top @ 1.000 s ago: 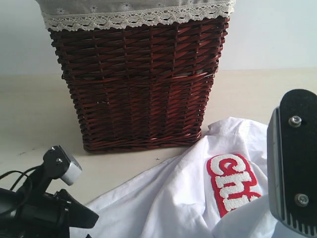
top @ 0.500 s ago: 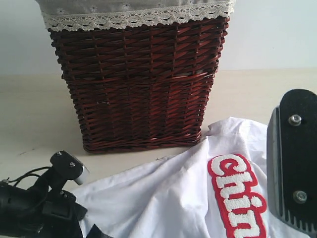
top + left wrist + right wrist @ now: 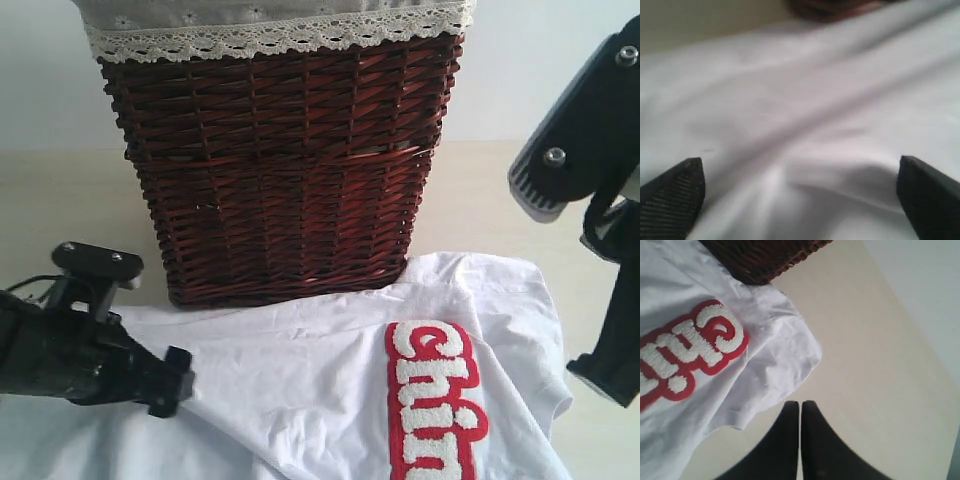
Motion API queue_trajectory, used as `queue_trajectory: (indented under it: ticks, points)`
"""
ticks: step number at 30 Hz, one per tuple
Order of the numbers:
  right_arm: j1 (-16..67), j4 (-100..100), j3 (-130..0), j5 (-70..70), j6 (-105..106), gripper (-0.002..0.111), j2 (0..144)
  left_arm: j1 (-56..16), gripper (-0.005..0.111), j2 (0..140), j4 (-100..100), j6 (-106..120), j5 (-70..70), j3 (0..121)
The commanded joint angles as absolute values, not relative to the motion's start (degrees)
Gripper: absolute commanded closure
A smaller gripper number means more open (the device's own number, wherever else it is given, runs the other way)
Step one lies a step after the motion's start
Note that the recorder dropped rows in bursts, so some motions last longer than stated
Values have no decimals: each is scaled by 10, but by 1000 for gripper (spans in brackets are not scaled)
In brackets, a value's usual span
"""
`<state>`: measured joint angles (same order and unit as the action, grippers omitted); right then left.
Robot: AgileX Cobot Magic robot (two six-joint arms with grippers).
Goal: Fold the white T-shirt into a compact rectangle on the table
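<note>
**Operator:** Nearest first. Left side?

**Annotator:** Your left arm [image 3: 70, 355] lay low at the near left, black, stretched over the white T-shirt [image 3: 320, 380]. Your left jaws stood wide apart, one tip at each side of the wrist view, with only white cloth showing beneath the gap. That view was blurry, so I couldn't tell whether the tips touched the fabric.

**Operator:** And the shirt?

**Annotator:** It lay spread on the surface [image 3: 60, 220], print side up, with soft creases running across it. It covered the near part from your left arm across to the right. The lettering [image 3: 435, 400], fuzzy white with a thick red outline, sat on the right half and ran toward the near edge. The shirt's far edge reached the foot of the basket.

**Operator:** Right side?

**Annotator:** Your right arm [image 3: 585, 130] hung raised at the right, above the shirt's right edge. Your right jaws were pressed together, tips meeting, with nothing held. They were over beige surface just beside a rumpled sleeve [image 3: 790, 350], and no cloth was caught between them.

**Operator:** Behind that?

**Annotator:** The wicker basket [image 3: 280, 180], dark brown, stood upright just behind the shirt, about mid-surface. Its grey lace-trimmed liner [image 3: 270, 25] was folded over the rim. Beige surface showed on both sides of it. A pale wall [image 3: 540, 70] was farthest back.
</note>
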<state>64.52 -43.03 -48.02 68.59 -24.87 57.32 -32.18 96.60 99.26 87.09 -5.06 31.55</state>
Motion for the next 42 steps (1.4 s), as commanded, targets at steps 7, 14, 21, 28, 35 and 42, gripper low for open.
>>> queue_trajectory:
  ticks: [7,14,21,28,35,42]
  points:
    - [364,-243,-450,492,-195,108,700,-323,3,919,897,858,289,299]
    - [266,-193,-461,468,-165,108,825,-319,3,916,865,848,141,275]
    - [266,-191,-476,462,-146,108,834,-319,3,916,985,842,-319,279]
    - [266,-182,-485,457,-141,108,853,-319,3,913,999,868,-116,275]
    - [266,-40,-484,450,16,108,939,-319,3,909,954,874,215,275]
    - [247,-293,-528,323,-232,108,1082,-320,3,922,938,955,360,254]
